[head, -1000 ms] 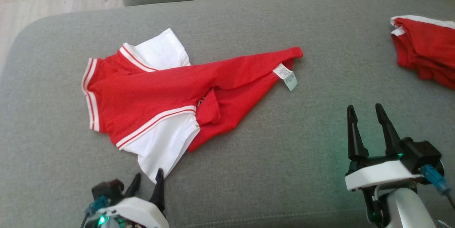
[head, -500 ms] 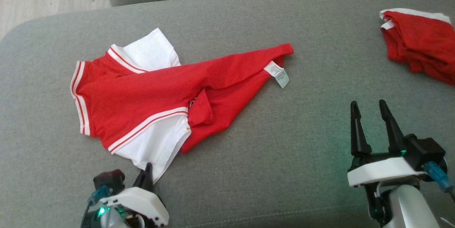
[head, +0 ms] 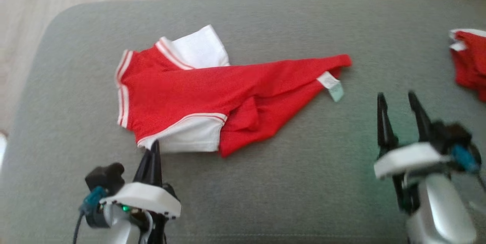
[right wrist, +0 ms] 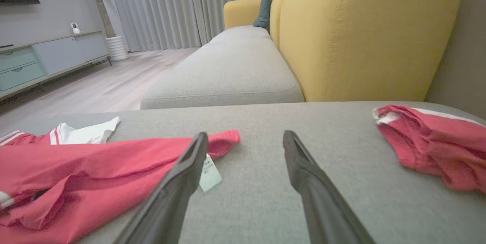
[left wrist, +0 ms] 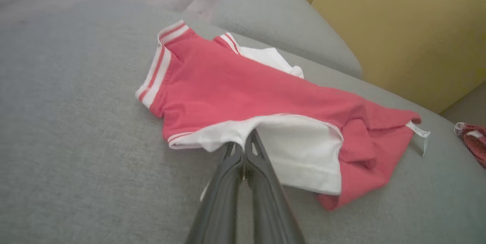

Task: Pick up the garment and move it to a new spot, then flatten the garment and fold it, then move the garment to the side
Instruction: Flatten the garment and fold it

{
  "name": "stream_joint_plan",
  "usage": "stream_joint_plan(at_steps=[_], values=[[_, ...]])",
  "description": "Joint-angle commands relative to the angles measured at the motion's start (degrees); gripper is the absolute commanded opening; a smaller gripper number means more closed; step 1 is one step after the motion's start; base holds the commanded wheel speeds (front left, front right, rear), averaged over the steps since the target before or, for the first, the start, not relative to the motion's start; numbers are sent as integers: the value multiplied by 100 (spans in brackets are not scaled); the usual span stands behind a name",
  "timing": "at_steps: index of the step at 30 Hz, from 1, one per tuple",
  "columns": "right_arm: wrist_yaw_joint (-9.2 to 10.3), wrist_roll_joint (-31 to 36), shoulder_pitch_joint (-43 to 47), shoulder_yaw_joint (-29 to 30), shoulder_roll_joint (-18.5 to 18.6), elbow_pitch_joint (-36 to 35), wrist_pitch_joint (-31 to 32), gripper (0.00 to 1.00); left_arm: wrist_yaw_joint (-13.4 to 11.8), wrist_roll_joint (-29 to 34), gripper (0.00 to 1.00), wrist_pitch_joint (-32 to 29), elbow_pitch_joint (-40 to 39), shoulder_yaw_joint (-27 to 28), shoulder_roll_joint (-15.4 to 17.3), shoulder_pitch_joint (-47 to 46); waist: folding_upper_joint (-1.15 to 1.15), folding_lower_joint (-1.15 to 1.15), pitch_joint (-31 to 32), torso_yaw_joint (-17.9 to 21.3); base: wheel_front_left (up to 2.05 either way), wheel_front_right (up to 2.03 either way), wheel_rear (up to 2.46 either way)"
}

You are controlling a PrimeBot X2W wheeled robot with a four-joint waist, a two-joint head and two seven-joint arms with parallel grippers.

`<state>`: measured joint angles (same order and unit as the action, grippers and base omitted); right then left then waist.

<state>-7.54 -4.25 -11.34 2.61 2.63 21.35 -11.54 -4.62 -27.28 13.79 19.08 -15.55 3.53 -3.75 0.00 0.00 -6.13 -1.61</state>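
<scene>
At seven o'clock, the left gripper [head: 153, 149] pinches shut on a white sleeve of the red fabric garment with white sleeves [head: 197, 92], which lies crumpled at centre on the grey upholstered sofa cushion [head: 303, 168]. At four o'clock, the right gripper [head: 396, 95] hovers with its fingers spread and empty. At three o'clock lies a bunched red cloth [head: 469, 65].

Black fingers [head: 383, 122], white wrist shells [head: 408, 158], silver forearm [head: 440, 206], teal cable plugs [head: 91, 197].

Grey sofa seat [head: 303, 183]: red-white garment [head: 212, 92] spread left-centre; second red garment [head: 469, 65] bunched far right.
</scene>
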Motion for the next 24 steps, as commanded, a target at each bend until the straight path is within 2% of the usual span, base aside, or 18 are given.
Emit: stream_joint_plan(at_steps=[1, 10, 24], values=[[5, 78, -485, -76, 25, -54, 62, 100, -52, 56, 0, 89, -367, 258, 84, -138, 0, 0, -75, -219, 0, 0, 0], [5, 281, -1220, 243, 25, 797, 327, 100, -237, 37, 0, 82, -1129, 476, 179, -2, 0, 0, -341, -721, 0, 0, 0], [5, -455, -602, -147, 25, 1390, -23, 100, -265, -46, 0, 92, -1113, 455, 144, 110, 0, 0, -572, -785, 0, 0, 0]])
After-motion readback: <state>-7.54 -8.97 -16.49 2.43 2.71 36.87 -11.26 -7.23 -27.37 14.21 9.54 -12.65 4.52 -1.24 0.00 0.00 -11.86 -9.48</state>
